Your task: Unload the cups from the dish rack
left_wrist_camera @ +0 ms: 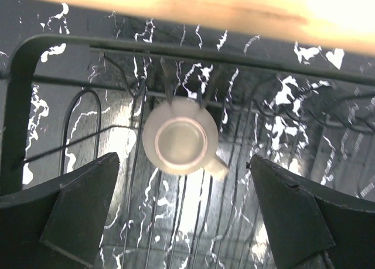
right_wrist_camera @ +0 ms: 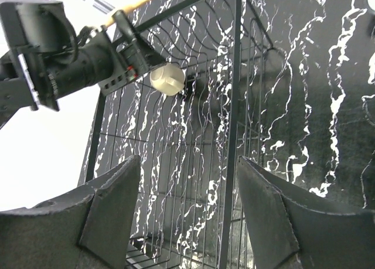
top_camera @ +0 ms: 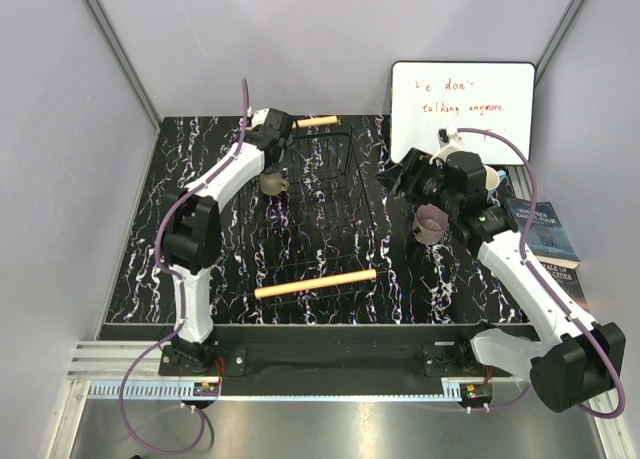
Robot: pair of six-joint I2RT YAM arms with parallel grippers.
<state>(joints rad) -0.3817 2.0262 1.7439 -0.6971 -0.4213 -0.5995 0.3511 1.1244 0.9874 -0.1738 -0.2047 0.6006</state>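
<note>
The dish rack [top_camera: 330, 204] lies mid-table, a black wire grid with a wooden bar [top_camera: 315, 283] at each end. A small olive-grey mug [top_camera: 275, 184] sits at its far left corner. In the left wrist view the mug [left_wrist_camera: 180, 134] rests on the rack wires [left_wrist_camera: 176, 222], handle to the lower right. My left gripper [top_camera: 272, 171] [left_wrist_camera: 183, 159] hangs open just over it, fingers wide on both sides and not touching. A mauve cup [top_camera: 432, 222] sits on the table right of the rack. Above it, my right gripper [top_camera: 405, 174] [right_wrist_camera: 187, 159] is open and holds nothing, facing the rack [right_wrist_camera: 234, 105] and the mug [right_wrist_camera: 167, 79].
A whiteboard [top_camera: 462, 109] with red writing leans at the back right. Books [top_camera: 545, 234] lie at the table's right edge beside the right arm. Walls close in on the left, the back and the right.
</note>
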